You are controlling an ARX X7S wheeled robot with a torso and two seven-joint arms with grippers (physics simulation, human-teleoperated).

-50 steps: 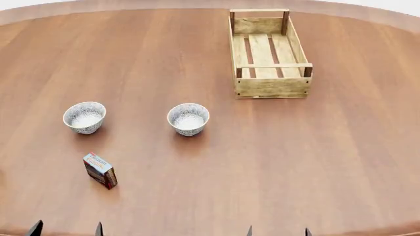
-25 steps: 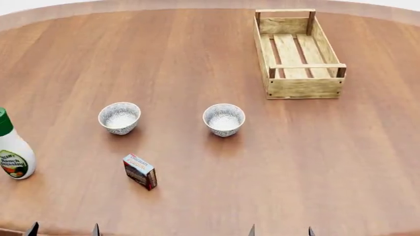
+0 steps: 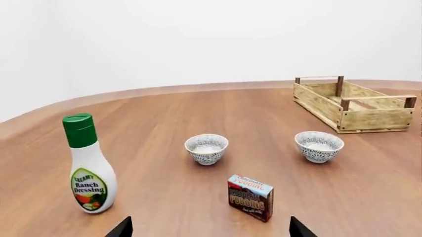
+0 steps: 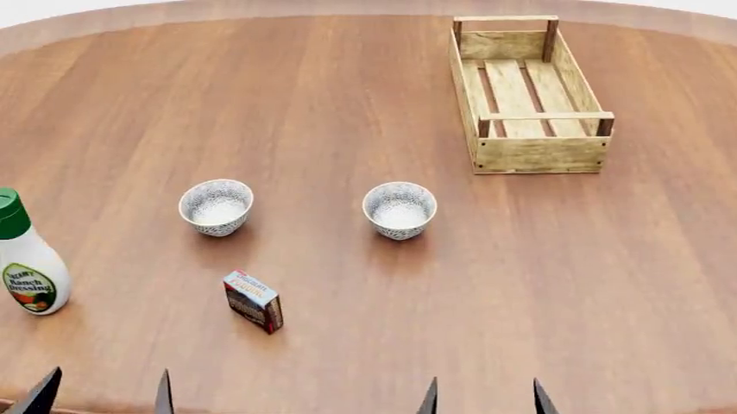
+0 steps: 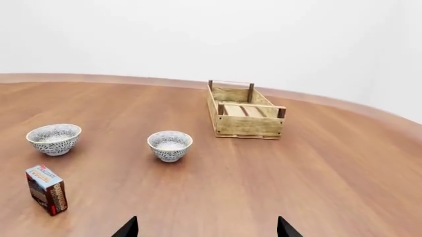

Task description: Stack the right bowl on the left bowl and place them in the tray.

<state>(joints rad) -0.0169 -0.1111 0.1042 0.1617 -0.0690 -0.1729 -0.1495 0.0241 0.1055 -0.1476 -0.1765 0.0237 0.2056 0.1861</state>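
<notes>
Two patterned white bowls stand apart on the wooden table: the left bowl (image 4: 216, 206) (image 3: 206, 148) (image 5: 53, 138) and the right bowl (image 4: 399, 209) (image 3: 319, 146) (image 5: 170, 145). The tray (image 4: 530, 93) (image 3: 353, 104) (image 5: 244, 110), a long light-wood crate with nothing in it, sits at the far right. My left gripper (image 4: 103, 398) (image 3: 207, 232) is open at the near edge, with only its dark fingertips showing. Beside it, my right gripper (image 4: 484, 400) (image 5: 206, 229) is open too, well short of both bowls. Neither holds anything.
A small red-and-blue carton (image 4: 254, 301) (image 3: 250, 197) (image 5: 47, 189) stands in front of the left bowl. A ranch dressing bottle (image 4: 26, 256) (image 3: 88, 170) with a green cap stands at the near left. The table (image 4: 345, 112) is round, its far rim curving behind the tray.
The head view has swung left, so everything shifted right in the picture and the dressing bottle came into sight. The bowls, carton and tray have not moved on the table.
</notes>
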